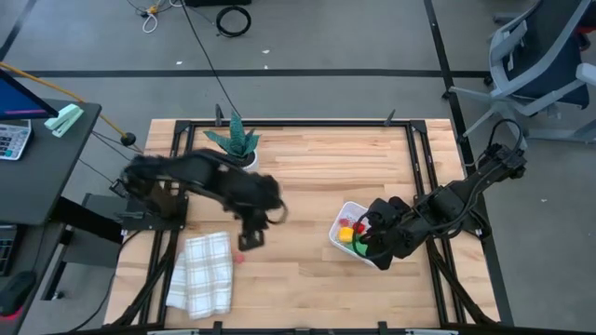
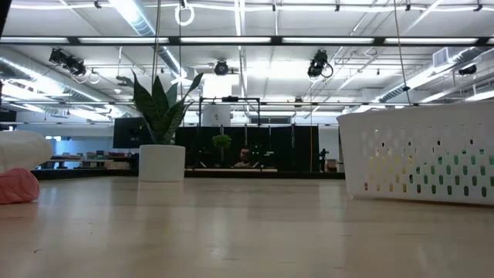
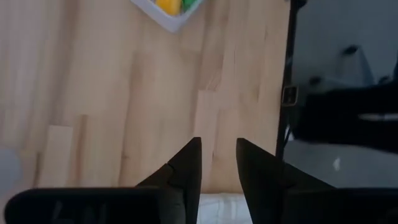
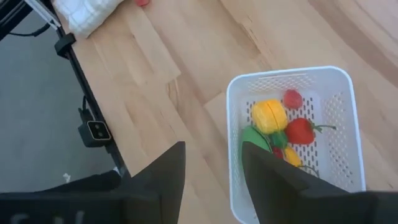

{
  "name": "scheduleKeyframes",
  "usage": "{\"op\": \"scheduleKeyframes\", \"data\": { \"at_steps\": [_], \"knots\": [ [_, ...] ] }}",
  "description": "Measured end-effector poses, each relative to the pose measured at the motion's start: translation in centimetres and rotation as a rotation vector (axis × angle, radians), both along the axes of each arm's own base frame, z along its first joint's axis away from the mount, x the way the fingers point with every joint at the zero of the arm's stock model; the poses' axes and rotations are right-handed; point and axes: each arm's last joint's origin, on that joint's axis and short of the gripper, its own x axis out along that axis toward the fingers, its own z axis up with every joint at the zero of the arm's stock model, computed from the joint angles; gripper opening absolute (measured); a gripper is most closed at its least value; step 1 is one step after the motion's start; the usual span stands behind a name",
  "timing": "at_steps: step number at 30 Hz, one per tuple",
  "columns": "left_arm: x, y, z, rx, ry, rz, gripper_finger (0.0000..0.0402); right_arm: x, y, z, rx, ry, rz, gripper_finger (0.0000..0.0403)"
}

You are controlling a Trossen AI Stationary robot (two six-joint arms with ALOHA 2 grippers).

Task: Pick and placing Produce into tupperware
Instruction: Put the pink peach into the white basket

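High view first: the left gripper (image 1: 251,234) is hanging over the pale wooden plank tabletop (image 1: 298,279), right beside the white checked folded cloth (image 1: 200,273) and close to a tiny pinkish-red piece (image 1: 239,258) that's sitting loose on the wood just beside the cloth. The right gripper (image 1: 371,237) is hovering at the edge of the white perforated plastic container (image 1: 346,218) with the small yellow, red and green toy produce (image 1: 350,231) already inside. A green spiky potted plant in a white pot (image 1: 235,142) is standing at the far edge of the table.

Low view: nothing but the plant, the container wall, and a pink lump and white cloth at the picture's edge. Behind it is a big open workspace with strip lights and dark rigs.

Left wrist view: the dark fingers (image 3: 189,165) are standing a narrow gap apart with nothing between them, pointing across bare wood toward the container corner.

Right wrist view: its fingers (image 4: 166,169) are spread wider, also empty, looking down on a yellow fruit, a red strawberry and green bits in the container.

What's worrying me: that leftover red piece is small and right next to the cloth. If the left fingers are coming down a bit off, they could be pinching cloth instead, or nudging the piece so it rolls away on the smooth wood.
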Motion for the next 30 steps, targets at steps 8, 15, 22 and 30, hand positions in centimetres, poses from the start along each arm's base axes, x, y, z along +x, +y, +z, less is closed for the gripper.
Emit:
{"op": "scheduleKeyframes", "data": {
  "at_steps": [8, 15, 22, 30],
  "knots": [
    [-6.6, 2.1, 2.1, -0.006, -0.050, 0.103, 0.0105, 0.0, -0.1, 0.0, 0.012, -0.013, -0.072, 0.0165],
    [-13.6, 4.0, -3.9, -0.014, 0.110, 0.358, 0.0105, 0.0, -0.1, 0.0, 0.026, -0.015, -0.105, 0.0165],
    [-15.8, 2.8, -11.2, -0.054, 0.020, 0.228, 0.0107, 0.2, -0.5, 0.1, -0.018, -0.062, -0.172, 0.0165],
    [-14.5, 0.0, -19.6, -0.082, -0.022, 0.096, 0.0147, 0.2, -0.5, 0.1, -0.012, -0.074, -0.208, 0.0165]
  ]
}}
